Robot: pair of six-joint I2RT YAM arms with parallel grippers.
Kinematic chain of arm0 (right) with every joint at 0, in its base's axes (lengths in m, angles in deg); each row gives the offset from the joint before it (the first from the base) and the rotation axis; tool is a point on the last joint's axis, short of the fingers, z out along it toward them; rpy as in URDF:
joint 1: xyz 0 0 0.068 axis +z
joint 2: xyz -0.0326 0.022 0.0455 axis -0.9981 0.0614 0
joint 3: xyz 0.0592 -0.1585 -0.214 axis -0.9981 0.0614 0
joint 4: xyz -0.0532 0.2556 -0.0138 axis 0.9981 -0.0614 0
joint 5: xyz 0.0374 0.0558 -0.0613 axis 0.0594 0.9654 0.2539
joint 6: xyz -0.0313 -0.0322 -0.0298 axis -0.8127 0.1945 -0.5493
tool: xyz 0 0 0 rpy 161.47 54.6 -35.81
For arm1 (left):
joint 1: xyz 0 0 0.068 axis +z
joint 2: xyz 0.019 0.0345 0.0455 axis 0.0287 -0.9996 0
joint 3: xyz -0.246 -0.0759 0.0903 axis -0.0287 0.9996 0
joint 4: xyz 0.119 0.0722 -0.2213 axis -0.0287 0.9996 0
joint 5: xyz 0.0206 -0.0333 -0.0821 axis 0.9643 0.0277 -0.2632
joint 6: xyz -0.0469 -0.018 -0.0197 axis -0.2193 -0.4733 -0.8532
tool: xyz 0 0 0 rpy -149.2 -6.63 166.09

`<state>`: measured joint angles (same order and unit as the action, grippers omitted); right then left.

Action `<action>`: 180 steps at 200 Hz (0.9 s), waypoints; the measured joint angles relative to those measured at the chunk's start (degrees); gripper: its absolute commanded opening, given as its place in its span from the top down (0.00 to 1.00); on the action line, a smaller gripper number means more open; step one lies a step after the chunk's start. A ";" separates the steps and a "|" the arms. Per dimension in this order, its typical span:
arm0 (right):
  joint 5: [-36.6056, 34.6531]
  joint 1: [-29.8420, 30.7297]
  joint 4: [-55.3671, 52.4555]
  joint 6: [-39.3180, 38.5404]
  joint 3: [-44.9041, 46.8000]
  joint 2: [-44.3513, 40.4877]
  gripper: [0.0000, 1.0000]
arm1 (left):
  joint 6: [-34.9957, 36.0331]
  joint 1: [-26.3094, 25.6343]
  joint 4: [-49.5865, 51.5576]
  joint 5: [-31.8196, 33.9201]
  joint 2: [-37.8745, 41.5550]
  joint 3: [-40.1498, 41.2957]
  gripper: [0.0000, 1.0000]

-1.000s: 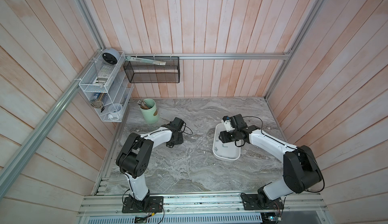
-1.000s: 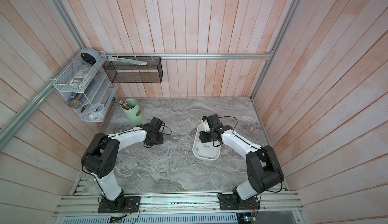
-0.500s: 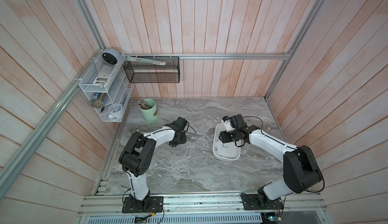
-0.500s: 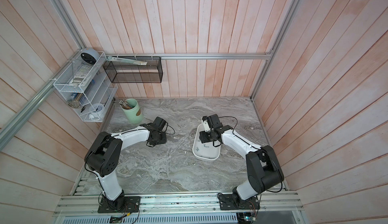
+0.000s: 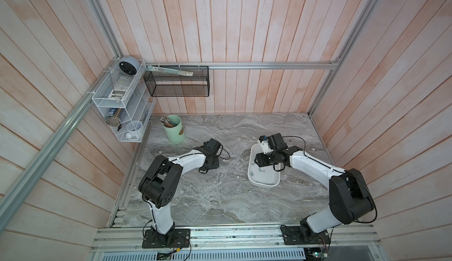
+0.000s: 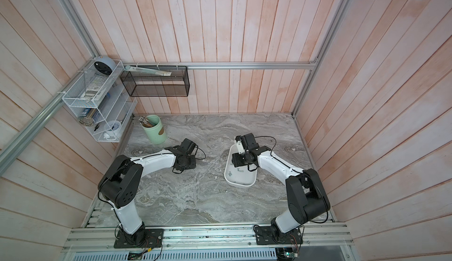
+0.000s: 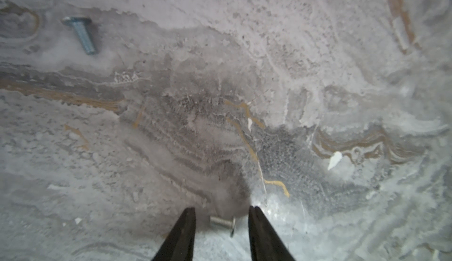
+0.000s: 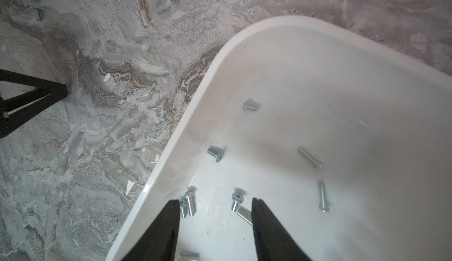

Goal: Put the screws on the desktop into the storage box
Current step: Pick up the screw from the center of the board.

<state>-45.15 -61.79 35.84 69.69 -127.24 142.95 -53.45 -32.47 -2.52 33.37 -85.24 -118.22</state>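
Left fingers [image 7: 182, 232], apart, are straddling a screw [image 7: 221, 221] on our table [image 7: 244, 51]; right fingers [image 8: 163, 228] are gaping above the storage box [image 8: 342, 88].

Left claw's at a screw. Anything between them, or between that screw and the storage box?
Nothing visible. The screw lies within the open left claw; only bare desktop leads to the storage box, though the right claw hangs open over it.

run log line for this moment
left claw: open, astride a screw on desktop | right claw: open, empty, above storage box | several screws inside
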 measured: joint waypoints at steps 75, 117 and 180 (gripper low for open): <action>0.15 0.00 -0.07 0.17 -0.02 0.50 0.47 | -0.31 -0.76 2.93 2.34 -1.53 -2.14 0.68; 0.17 0.00 -0.17 0.17 -0.11 0.59 0.46 | -0.33 -1.22 2.80 3.15 -1.60 -2.01 0.73; 0.17 0.02 -0.24 0.17 -0.11 0.61 0.46 | -0.37 -1.44 2.51 3.15 -1.68 -2.10 0.83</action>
<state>-44.98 -61.77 35.60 69.87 -127.35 143.56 -53.82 -33.92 -0.01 36.51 -86.92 -120.32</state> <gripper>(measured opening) 0.535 0.199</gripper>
